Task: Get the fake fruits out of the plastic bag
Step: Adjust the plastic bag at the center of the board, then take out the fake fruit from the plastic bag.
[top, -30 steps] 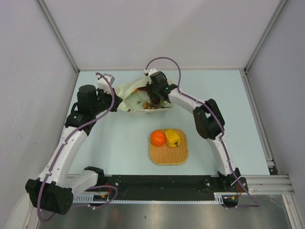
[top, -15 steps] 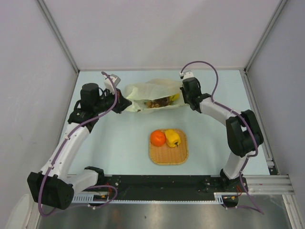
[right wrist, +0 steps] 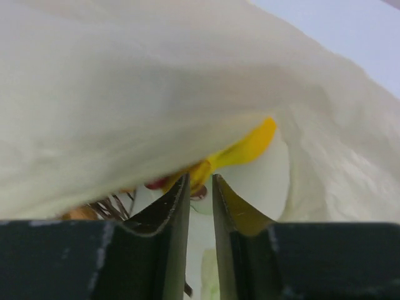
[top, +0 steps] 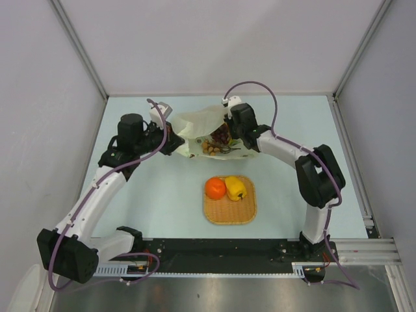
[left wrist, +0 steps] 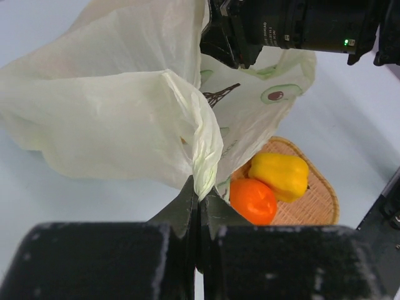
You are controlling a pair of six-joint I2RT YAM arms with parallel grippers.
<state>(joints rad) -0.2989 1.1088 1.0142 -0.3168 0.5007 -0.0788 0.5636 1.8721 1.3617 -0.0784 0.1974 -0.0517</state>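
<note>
**Left end effector.** The left end effector [left wrist: 197, 190] is fully closed, pinching a gathered fold of the plastic bag [top: 195, 125] at the bag's left end. The left wrist view shows the film rising from between the fingers, so the nipped edge is lifted clear of the surface [top: 162, 188].

**Right end effector.** The right end effector [right wrist: 200, 181] is set narrow, with a slim gap between the fingers. It sits at the open mouth of the bag, under an overhanging sheet of film. Pale film shows through the gap. Whether the fingertips touch any fruit cannot be determined.

**Plastic bag.** The bag lies at the far centre of the surface, between the two arms, with its mouth facing the right arm. It is translucent pale yellow-green and crinkled, and carries small printed motifs.

**Fruits in the bag.**
- The dark grapes [top: 221, 135] lie at the mouth.
- The brown nut-like cluster [top: 209, 147] lies just beside the grapes, on the near side.
- A yellow banana bunch [right wrist: 247, 149] shows beyond the right fingertips.

**Fruits out of the bag.** The orange [top: 215, 188] and the yellow pepper [top: 236, 188] rest touching each other on the far half of the woven mat [top: 231, 211], with the orange on the left. The mat lies flat near the centre of the surface, apart from the bag.
</note>
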